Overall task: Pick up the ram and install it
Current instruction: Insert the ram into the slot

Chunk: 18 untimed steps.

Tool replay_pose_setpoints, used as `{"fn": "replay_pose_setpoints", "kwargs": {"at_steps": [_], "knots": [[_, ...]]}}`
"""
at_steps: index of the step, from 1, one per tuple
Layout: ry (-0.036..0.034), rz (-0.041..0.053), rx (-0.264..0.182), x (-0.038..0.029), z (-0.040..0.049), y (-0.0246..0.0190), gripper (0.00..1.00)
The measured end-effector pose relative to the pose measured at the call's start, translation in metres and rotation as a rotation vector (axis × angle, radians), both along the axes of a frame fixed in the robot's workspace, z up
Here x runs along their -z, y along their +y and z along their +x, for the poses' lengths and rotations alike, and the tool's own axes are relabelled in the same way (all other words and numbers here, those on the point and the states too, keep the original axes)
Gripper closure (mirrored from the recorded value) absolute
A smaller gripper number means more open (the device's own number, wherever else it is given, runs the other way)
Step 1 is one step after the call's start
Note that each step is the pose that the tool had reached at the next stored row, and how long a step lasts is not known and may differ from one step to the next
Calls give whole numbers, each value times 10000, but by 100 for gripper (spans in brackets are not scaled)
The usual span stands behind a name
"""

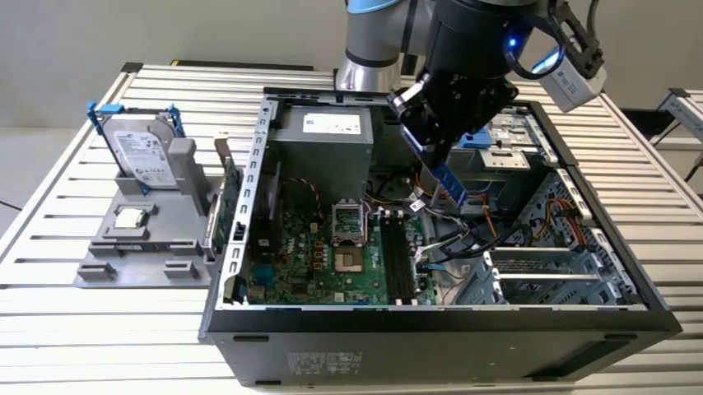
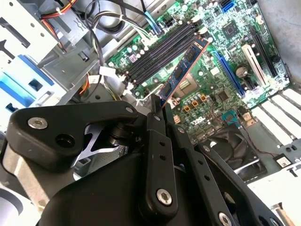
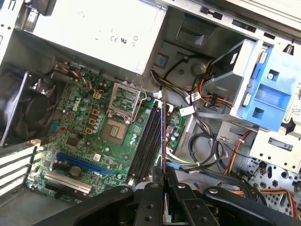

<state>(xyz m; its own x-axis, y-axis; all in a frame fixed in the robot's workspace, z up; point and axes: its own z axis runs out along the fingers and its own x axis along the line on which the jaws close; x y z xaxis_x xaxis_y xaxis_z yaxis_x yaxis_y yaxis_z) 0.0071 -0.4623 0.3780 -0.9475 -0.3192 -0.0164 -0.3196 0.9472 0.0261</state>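
My gripper hangs over the open computer case and is shut on the ram, a long thin board with dark chips. The stick slants down out of the fingers, its free end above the motherboard. In the second wrist view the ram runs from the gripper toward the black memory slots, apart from them. In the first wrist view the ram appears edge-on, just beside the memory slots, held by the gripper.
Bundled cables and a blue drive cage lie close beside the slots. The processor socket and power supply sit on the other side. On the exterior view's left, a grey holder carries a hard drive and a processor chip.
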Motion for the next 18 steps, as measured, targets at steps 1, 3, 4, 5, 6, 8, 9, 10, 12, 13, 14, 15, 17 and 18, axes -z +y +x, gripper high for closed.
{"fn": "replay_pose_setpoints", "kwargs": {"at_steps": [1,3,4,5,6,8,9,10,12,13,14,15,17,18], "knots": [[0,-1,40,0,0,0,100],[-1,2,112,1,0,0,100],[-1,2,145,1,0,0,100],[0,2,177,1,0,0,100],[0,2,207,1,0,0,100],[-1,2,270,1,0,0,100],[-1,2,302,1,0,0,100],[0,1,334,0,0,-1,100],[-1,3,399,1,0,1,100],[-1,4,431,2,0,1,100],[-1,3,463,1,0,0,100],[-1,3,496,1,0,0,100],[0,1,566,1,0,0,100],[0,1,598,0,0,0,100]]}}
